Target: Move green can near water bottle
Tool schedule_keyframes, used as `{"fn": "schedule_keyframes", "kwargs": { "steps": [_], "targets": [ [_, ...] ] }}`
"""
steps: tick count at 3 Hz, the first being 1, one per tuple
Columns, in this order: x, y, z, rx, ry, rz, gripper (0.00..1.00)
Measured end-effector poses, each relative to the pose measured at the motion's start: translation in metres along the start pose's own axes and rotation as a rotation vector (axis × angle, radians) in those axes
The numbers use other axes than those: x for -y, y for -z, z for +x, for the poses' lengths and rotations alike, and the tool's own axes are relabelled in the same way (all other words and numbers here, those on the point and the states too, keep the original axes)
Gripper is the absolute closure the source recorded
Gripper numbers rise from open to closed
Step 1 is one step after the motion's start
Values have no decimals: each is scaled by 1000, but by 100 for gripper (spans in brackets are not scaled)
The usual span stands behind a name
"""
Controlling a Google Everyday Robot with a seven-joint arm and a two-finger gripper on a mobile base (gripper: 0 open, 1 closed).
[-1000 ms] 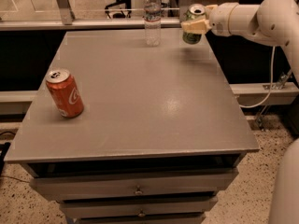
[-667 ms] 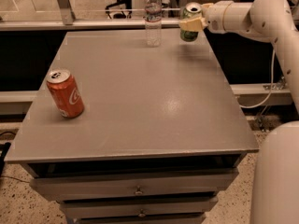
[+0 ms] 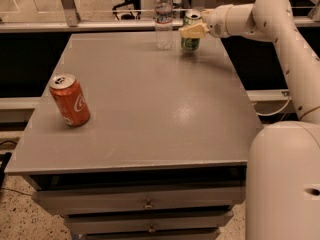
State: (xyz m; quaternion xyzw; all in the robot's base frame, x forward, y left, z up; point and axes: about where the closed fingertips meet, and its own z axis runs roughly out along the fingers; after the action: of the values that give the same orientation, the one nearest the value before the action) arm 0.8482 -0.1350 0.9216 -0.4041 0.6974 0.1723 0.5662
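Note:
The green can (image 3: 190, 42) is held upright just above the far part of the grey table (image 3: 145, 104), a short gap to the right of the water bottle (image 3: 163, 19). The bottle is clear with a white cap and stands upright at the far middle. My gripper (image 3: 192, 30) comes in from the right and its pale fingers (image 3: 189, 31) are closed around the can's upper half. The can's base is still a little above the tabletop.
An orange-red soda can (image 3: 70, 100) stands tilted at the table's left side. My white arm (image 3: 280, 39) runs down the right side, and the base (image 3: 285, 184) fills the lower right. Drawers (image 3: 145, 204) are below the table's front edge.
My gripper has carried the green can leftward, closer to the water bottle, and lowered it toward the tabletop. The arm has swung in with it.

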Motion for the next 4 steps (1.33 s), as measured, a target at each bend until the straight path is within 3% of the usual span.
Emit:
{"fn": "schedule_keyframes", "kwargs": {
  "steps": [1, 2, 4],
  "targets": [
    [-8, -10, 1, -7, -11, -41, 100],
    [-13, -20, 4, -31, -23, -72, 85],
    [-14, -31, 11, -64, -38, -93, 38]
  ]
}}
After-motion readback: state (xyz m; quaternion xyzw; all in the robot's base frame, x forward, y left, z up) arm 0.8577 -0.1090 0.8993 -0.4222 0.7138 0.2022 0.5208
